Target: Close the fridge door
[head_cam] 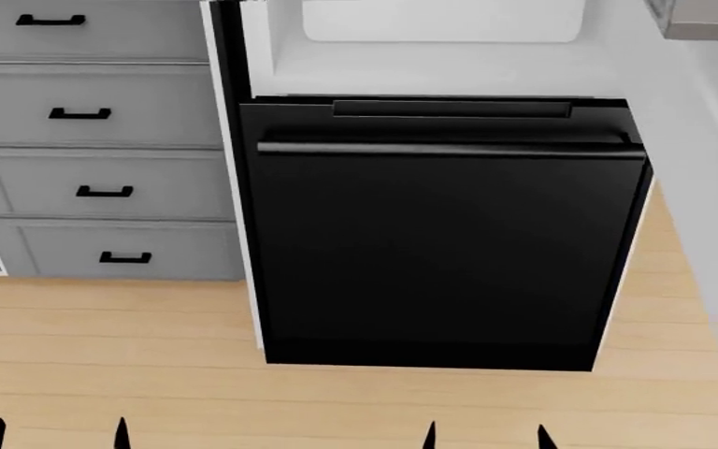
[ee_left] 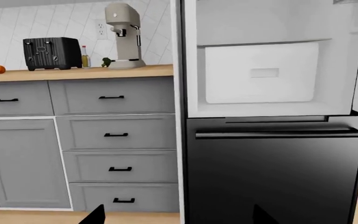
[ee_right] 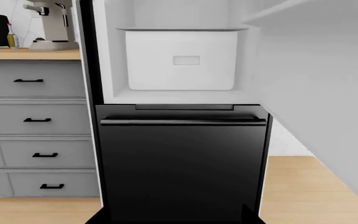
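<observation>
Both my claws sit low and hold nothing: the left gripper (head_cam: 56, 435) and the right gripper (head_cam: 485, 435) show only spread fingertips over the wooden floor (head_cam: 334, 393), so I judge them released. Ahead of them stands the black freezer drawer (head_cam: 440, 253). Further out on my right, the fridge door (ee_right: 319, 102) hangs open (white lining toward me), well apart from both claws. It looks stiff, smooth and rather heavy; I would push its outer face near the free edge.
</observation>
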You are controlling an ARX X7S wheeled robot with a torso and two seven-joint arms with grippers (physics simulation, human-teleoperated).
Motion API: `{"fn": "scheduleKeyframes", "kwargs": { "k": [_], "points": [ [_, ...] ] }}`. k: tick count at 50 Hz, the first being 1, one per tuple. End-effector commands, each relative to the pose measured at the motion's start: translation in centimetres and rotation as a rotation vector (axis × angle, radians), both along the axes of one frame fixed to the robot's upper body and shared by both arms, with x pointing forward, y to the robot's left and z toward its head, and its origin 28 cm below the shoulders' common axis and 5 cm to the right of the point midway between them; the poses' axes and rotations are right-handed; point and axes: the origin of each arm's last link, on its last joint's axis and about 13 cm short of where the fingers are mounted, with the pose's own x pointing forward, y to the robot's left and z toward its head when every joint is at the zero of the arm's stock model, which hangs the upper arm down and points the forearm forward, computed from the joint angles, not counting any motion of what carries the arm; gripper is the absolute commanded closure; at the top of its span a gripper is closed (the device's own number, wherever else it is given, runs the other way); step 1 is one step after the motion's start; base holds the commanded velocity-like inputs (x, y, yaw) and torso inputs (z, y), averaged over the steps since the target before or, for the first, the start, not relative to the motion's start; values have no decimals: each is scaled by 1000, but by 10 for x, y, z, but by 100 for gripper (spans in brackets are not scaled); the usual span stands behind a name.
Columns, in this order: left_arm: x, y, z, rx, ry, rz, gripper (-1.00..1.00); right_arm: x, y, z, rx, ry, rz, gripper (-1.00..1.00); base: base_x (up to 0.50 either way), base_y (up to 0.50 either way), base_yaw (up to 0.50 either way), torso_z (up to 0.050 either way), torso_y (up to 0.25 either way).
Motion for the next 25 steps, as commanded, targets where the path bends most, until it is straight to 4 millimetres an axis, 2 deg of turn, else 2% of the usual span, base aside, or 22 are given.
{"fn": "scheduleKeyframes", "kwargs": {
  "k": [1, 14, 25],
  "points": [
    [-2, 1, -1, 3, -14, 10, -100, 0, 0, 1, 14, 1, 12, -100, -176, -500, 0, 0, 0],
    [-2, 3, 1, 5, -27, 6, -100, 0, -1, 3, 16, -4, 6, -100, -149, -500, 0, 0, 0],
    [-4, 4, 3, -9, -37, 18, -100, -1, -2, 4, 20, -6, 1, -100, -117, -500, 0, 28, 0]
  ]
}}
